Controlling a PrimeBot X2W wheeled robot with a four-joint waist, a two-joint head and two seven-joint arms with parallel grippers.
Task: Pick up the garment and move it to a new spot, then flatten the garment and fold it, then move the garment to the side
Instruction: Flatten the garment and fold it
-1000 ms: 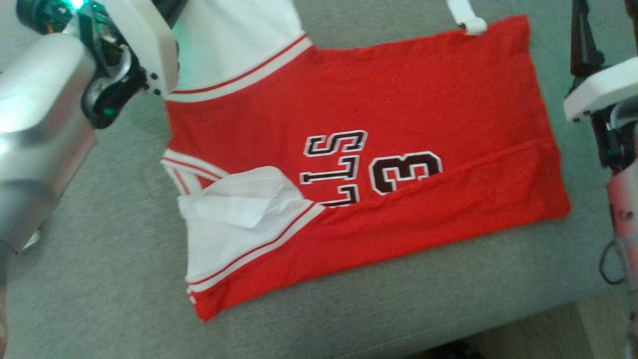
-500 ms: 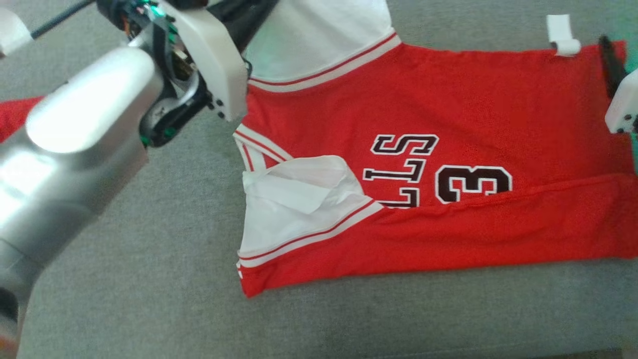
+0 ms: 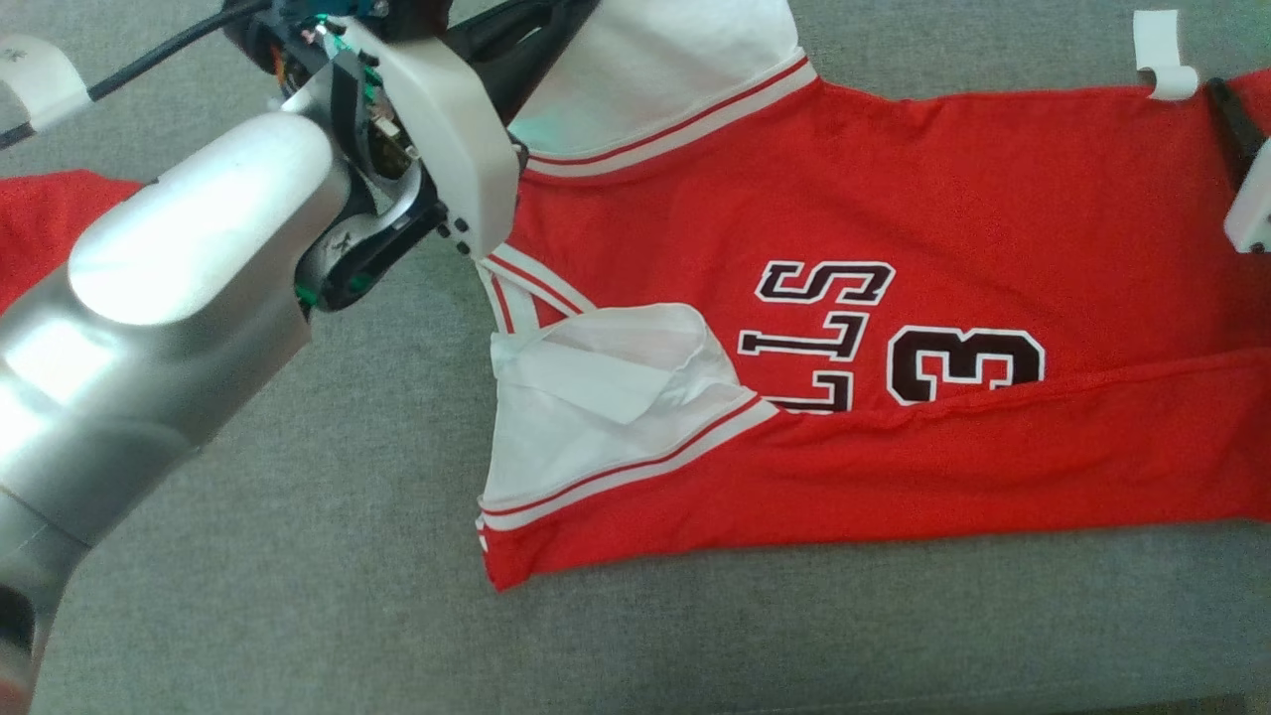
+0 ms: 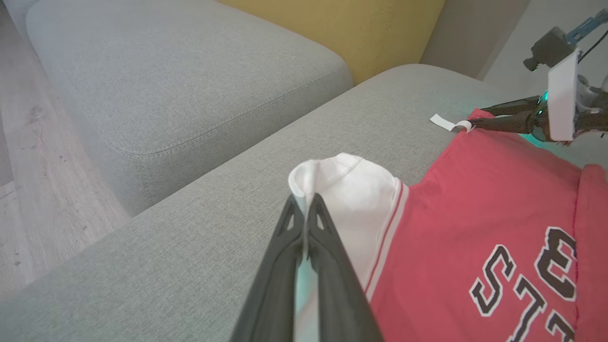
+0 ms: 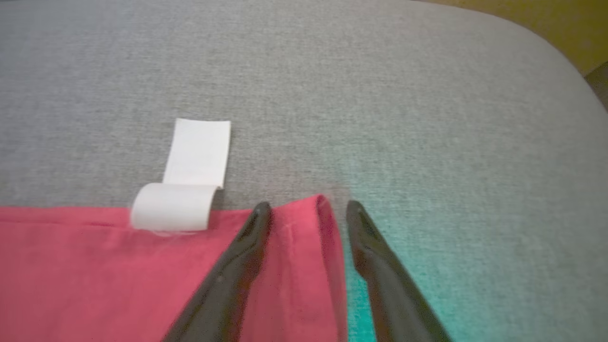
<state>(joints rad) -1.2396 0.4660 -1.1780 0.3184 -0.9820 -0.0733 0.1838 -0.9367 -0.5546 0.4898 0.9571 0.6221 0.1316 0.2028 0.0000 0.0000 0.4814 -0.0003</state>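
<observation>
Your garment (image 3: pixel 894 228) lies spread on the grey cushion (image 3: pixel 248 596), its long edge at 6 o'clock folded in. Your left gripper (image 4: pixel 303 203) is pinched tight on the white sleeve (image 4: pixel 351 190) at 11 o'clock. Your right gripper (image 5: pixel 308 208) stands wide and grips nothing, its fingers straddling the red hem corner (image 5: pixel 304 228) at 2 o'clock, beside the white tag (image 5: pixel 180 204). Close fully on that corner before lifting, then raise both ends level so the far edge folds over evenly.
</observation>
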